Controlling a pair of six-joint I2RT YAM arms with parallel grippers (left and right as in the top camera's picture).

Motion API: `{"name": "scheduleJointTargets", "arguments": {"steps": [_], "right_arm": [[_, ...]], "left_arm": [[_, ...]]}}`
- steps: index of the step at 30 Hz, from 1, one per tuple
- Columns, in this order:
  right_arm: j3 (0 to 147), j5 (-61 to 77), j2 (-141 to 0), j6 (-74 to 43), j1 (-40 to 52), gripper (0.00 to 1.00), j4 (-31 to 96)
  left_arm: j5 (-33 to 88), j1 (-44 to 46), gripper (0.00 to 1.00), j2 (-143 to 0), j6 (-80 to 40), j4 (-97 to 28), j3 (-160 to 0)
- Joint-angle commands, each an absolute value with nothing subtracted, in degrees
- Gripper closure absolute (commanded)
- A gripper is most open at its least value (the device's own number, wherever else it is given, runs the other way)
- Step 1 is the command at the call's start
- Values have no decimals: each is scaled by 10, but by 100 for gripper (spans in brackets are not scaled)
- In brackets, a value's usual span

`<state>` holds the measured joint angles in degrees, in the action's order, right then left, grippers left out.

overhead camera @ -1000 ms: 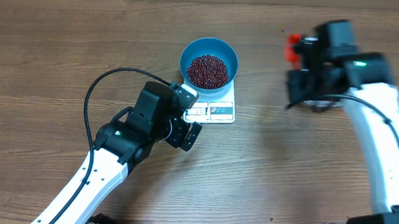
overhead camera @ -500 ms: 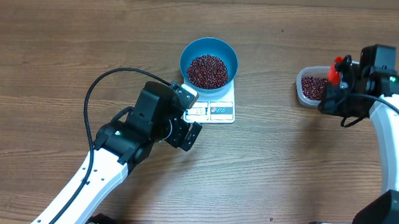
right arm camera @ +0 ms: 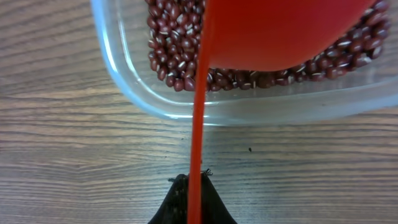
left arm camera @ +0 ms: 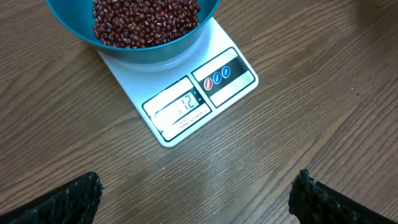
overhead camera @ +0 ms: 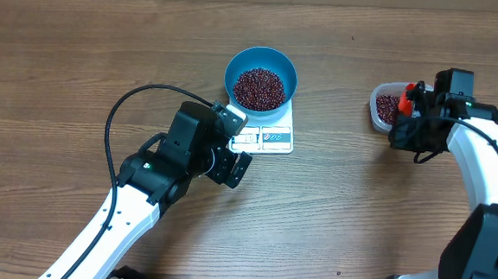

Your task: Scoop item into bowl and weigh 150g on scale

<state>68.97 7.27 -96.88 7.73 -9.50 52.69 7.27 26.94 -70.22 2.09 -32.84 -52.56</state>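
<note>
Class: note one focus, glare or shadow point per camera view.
Overhead: even light, all sharp. Left wrist: flat white rectangular scale crisp, pale sheen on the brown wooden table. Right wrist: red plastic scoop soft, near the lens; small dark red-brown beans sharp.

left arm [overhead camera: 142, 185] at 7 o'clock, white tube link, chunky black joints, thin black cable [overhead camera: 157, 86] looping off it, right arm [overhead camera: 485, 167] at 3 o'clock same white-and-black deal, left gripper [left arm camera: 198, 186] tips grainy black
</note>
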Motion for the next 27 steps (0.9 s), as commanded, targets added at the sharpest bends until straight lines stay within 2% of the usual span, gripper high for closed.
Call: {"name": "scheduleJointTargets", "arguments": {"steps": [1, 5, 9, 12, 14, 15, 27], "right_arm": [[686, 78, -990, 75, -96, 96, 525], [686, 78, -1000, 75, -96, 95, 526], [686, 79, -1000, 75, -96, 87, 526], [686, 78, -1000, 73, -96, 80, 526], [686, 78, -1000, 71, -96, 66, 526], [686, 78, -1000, 67, -96, 62, 526], [714, 85, -995, -10, -109, 51, 564]], "left_arm": [[69, 266, 0, -704, 26, -328, -537], [69, 266, 0, -704, 26, -328, -537], [69, 266, 0, -704, 26, -328, -537], [69, 267, 0, -704, 26, -328, -537], [69, 266, 0, -704, 26, -328, -537], [69, 266, 0, -704, 26, -328, -537], [69, 266, 0, -704, 26, -328, -537]]}}
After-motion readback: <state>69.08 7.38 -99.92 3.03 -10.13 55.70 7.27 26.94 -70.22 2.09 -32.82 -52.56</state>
